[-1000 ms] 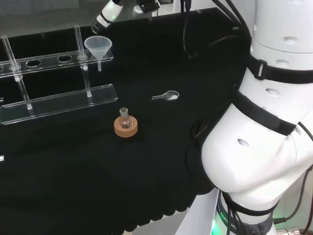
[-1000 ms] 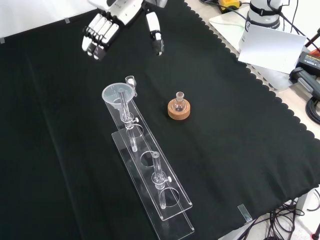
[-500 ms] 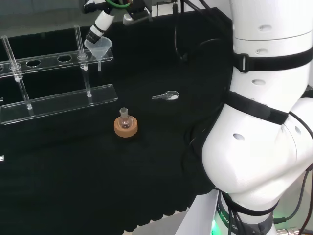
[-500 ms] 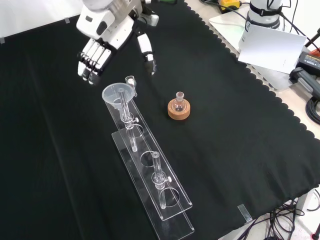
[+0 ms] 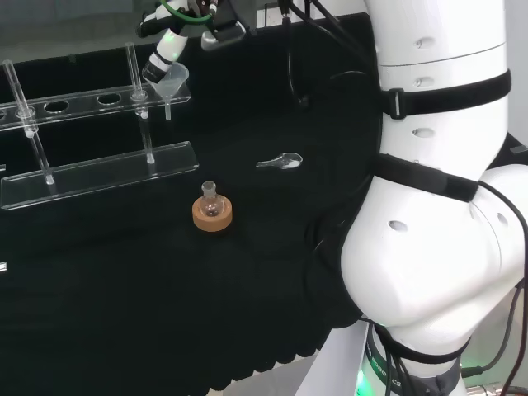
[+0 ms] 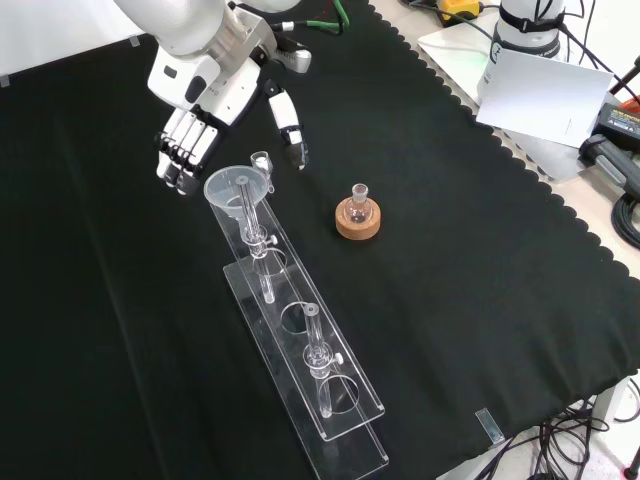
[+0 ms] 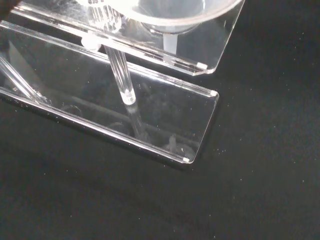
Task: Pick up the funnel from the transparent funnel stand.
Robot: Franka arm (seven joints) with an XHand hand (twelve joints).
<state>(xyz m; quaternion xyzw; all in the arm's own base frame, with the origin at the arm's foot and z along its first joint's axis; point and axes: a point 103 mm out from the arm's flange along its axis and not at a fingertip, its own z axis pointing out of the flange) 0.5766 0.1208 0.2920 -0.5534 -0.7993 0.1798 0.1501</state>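
Sitting in the end hole of the transparent funnel stand (image 6: pixel 300 350), the funnel (image 6: pixel 238 188) is upright, its wide clear bowl above the upper shelf and its stem reaching down through it. In the front view the bowl marks the stand's end at about 11 o'clock, and the stand runs from there toward 5 o'clock across the black tabletop (image 6: pixel 480 300). In the wrist view the funnel (image 7: pixel 172 15) is large and close, above the stand's two clear plates (image 7: pixel 150 125) and one thin post between them.

The hand (image 6: pixel 205 105) hovers just beyond the funnel at about 11 o'clock from it in the front view. Its fingers (image 6: pixel 180 155) hang spread to one side of the bowl and its thumb (image 6: pixel 290 130) to the other, apart, with nothing between them; whether any tip touches the bowl cannot be told. In the head view one finger (image 5: pixel 161 59) overlaps the funnel's rim (image 5: pixel 169 78).

At about 3 o'clock from the funnel in the front view, well apart from it, a small glass flask (image 6: pixel 358 203) stands upright in a cork ring (image 6: pixel 358 223). A small clear spoon-like piece (image 5: pixel 282 162) lies flat on the cloth in the head view.
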